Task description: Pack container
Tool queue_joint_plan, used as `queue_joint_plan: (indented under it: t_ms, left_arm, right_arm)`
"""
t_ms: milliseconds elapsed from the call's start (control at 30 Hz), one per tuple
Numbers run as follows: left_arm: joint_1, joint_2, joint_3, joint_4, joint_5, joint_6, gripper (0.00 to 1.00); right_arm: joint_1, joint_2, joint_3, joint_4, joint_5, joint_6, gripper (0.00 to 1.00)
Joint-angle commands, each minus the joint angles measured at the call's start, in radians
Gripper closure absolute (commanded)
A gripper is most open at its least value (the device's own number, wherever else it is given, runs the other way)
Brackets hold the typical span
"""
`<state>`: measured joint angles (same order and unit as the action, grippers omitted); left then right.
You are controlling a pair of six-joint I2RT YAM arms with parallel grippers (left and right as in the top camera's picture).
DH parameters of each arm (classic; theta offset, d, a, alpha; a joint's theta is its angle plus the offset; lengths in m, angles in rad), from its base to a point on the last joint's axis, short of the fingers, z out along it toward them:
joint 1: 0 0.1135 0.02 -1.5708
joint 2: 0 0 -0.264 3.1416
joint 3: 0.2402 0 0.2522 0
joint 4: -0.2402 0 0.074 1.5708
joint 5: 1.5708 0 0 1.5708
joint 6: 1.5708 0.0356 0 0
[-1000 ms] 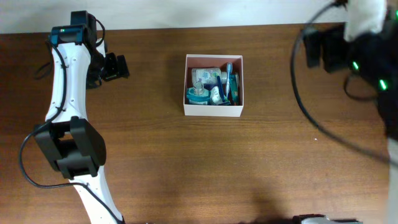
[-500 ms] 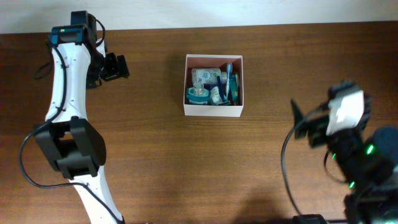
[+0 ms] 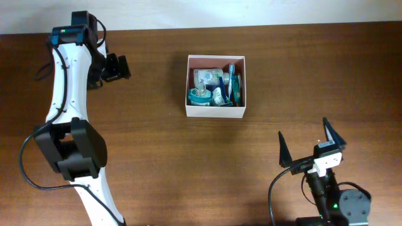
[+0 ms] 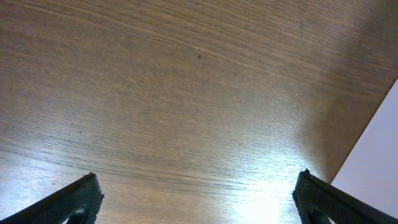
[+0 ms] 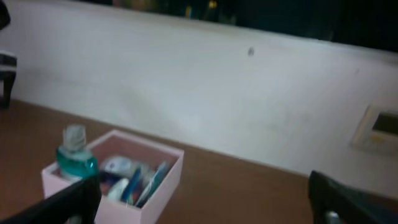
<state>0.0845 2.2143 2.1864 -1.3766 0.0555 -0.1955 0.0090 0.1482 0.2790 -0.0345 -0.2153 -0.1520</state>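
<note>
The container (image 3: 215,112) is a square white-walled box at the table's middle back. It holds several toiletry items, among them a teal bottle (image 3: 200,95) and a blue toothbrush (image 3: 231,78). My left gripper (image 3: 117,67) is open at the back left, well apart from the box, with only bare wood between its fingers (image 4: 79,200). Near the front right edge my right gripper (image 3: 307,145) is open and empty, far from the box. Its wrist view looks across at the container (image 5: 158,198), with the teal bottle (image 5: 76,157) standing at its left corner.
Brown wooden table (image 3: 188,169) all around the box. A white wall (image 5: 217,93) runs behind the table's back edge. The left arm's white links (image 3: 69,81) stretch along the left side. A black cable (image 3: 276,188) loops by the right arm.
The right arm has swung from the back right corner down to the front right of the table, gripper still open. The left arm and the box have not moved.
</note>
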Motion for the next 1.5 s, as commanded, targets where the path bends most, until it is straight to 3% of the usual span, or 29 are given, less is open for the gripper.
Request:
queue_joint_plan:
  t_ms: [0,167,1100,1467]
  left_arm:
    - [0.002,-0.028,0.013,-0.001,0.008,0.002,0.01]
    - [0.002,-0.028,0.013,-0.001,0.008,0.002,0.01]
    - [0.002,-0.028,0.013,-0.001,0.008,0.002,0.01]
    - [0.002,-0.028,0.013,-0.001,0.008,0.002,0.01]
  right_arm:
    - [-0.004,-0.081,-0.096,0.04,0.039,0.112,0.01]
    - [-0.004,-0.145,-0.151,0.054,0.04,0.117,0.01]
    - [0.029,-0.145,-0.274,0.075,0.054,0.18,0.01]
    - [0.03,-0.145,-0.274,-0.031,0.063,0.179,0.02]
